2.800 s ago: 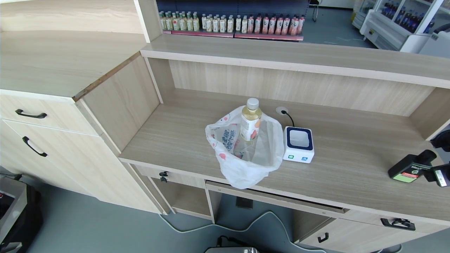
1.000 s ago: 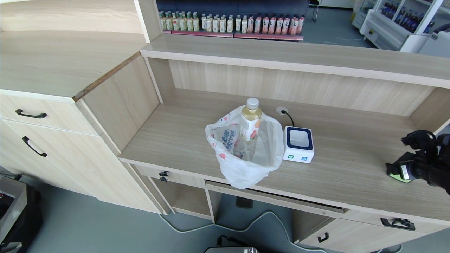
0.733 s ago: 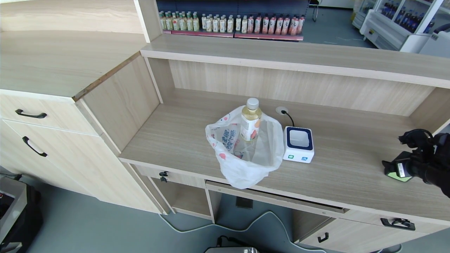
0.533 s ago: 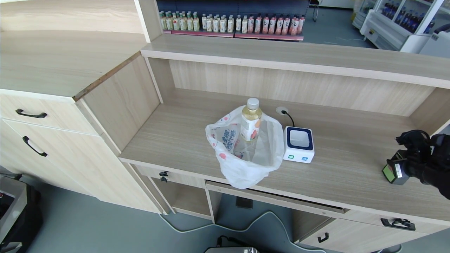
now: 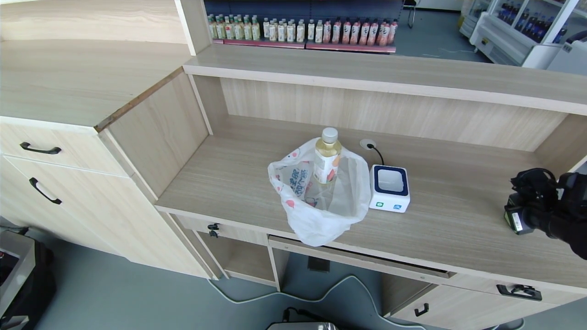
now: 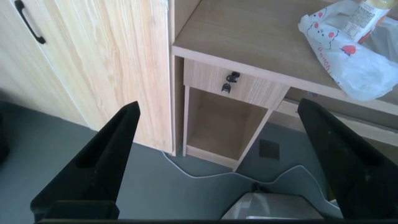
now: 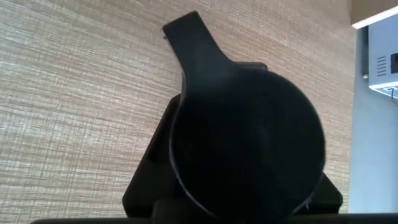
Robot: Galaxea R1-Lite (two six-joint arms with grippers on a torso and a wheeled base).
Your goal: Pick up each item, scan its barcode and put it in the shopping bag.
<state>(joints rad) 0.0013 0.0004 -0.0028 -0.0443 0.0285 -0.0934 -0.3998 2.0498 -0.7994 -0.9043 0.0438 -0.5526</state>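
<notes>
Right fingers (image 5: pixel 537 214) pinch a black round-capped bottle (image 5: pixel 515 219) over the pale wood-grain bench (image 5: pixel 449 215); left fingers (image 6: pixel 93 168) spread wide.

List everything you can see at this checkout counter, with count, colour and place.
counter: one, light wood, across the middle.
bag: one, white with prints, open, mid-counter.
drink bottle: one, yellowish with a white cap, upright in the bag.
scanner: one, white with a blue rim, on the counter just right of the bag.
cable: one, black, from behind the scanner to a hole in the counter.
black bottle: one, black with a label, at the counter's right end.
shelf bottles: one long row, yellow and pink, far shelf.
left gripper: one, black, open, low before the counter's left front.
right gripper: one, black, shut on the black bottle.
</notes>
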